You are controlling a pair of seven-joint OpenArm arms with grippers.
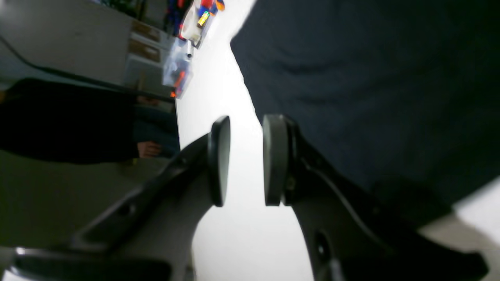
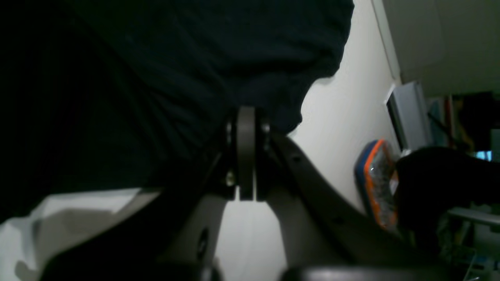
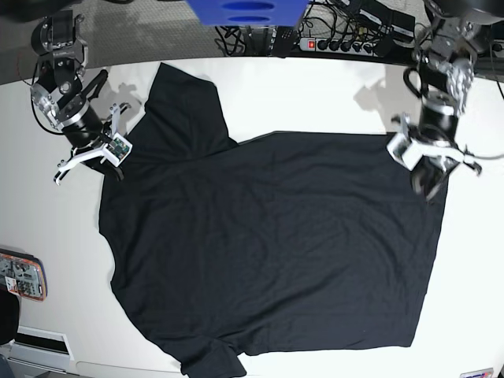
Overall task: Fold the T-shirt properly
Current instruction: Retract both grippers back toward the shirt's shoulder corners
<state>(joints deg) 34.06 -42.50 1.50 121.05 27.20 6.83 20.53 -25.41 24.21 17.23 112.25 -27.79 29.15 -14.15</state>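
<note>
The T-shirt [image 3: 268, 252] is spread flat across the white table [image 3: 47, 220], its long axis running side to side. The left gripper [image 1: 246, 160] is held at the hem corner, its pads parted and empty, cloth just beside them. The right gripper [image 2: 246, 156] is pressed together at the sleeve-side edge; whether cloth is pinched cannot be told.

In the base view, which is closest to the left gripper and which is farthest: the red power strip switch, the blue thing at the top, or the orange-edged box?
From the left gripper:
1. Red power strip switch, top edge, nearest.
2. Blue thing, top middle, farther along.
3. Orange-edged box, opposite side of the T-shirt, farthest.
</note>
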